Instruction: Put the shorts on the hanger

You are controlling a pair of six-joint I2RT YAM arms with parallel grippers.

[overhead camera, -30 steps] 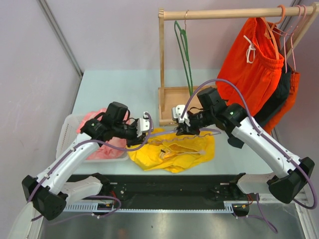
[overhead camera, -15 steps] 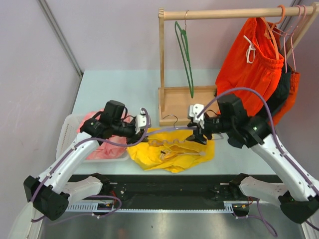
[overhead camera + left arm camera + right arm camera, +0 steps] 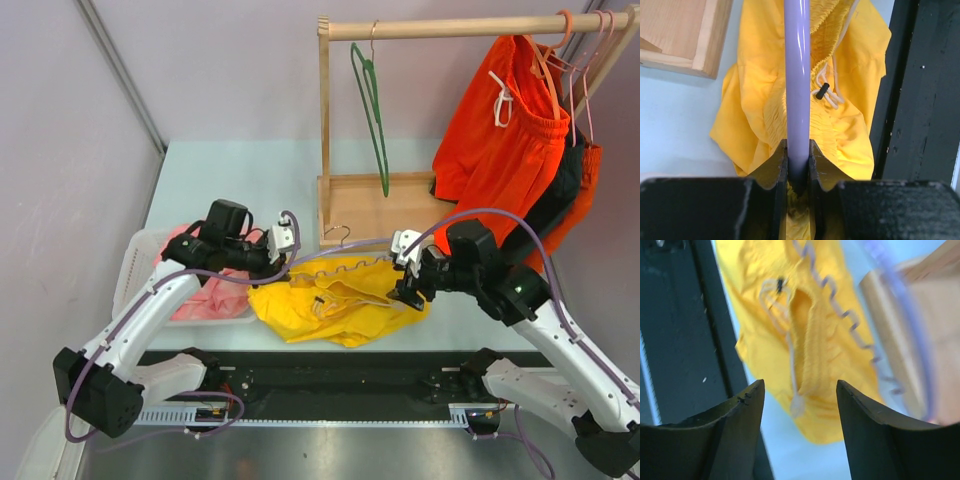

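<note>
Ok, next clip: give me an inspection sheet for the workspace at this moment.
Surface: pale table, no spills seen.
Job's things: yellow shorts crumpled at the near edge; lilac hanger stretched over them; whether it passes through them cannot be told.
Clutter: pink cloth in a white basket on the left; wooden rack carrying a green hanger and orange-red shorts.
End effectors: left end effector shut on the hanger's bar; right end effector open, empty, above the shorts.
Cables: purple cables looping off both arms, no snag seen.
Surroundings: plain pale walls; nothing else seen.
</note>
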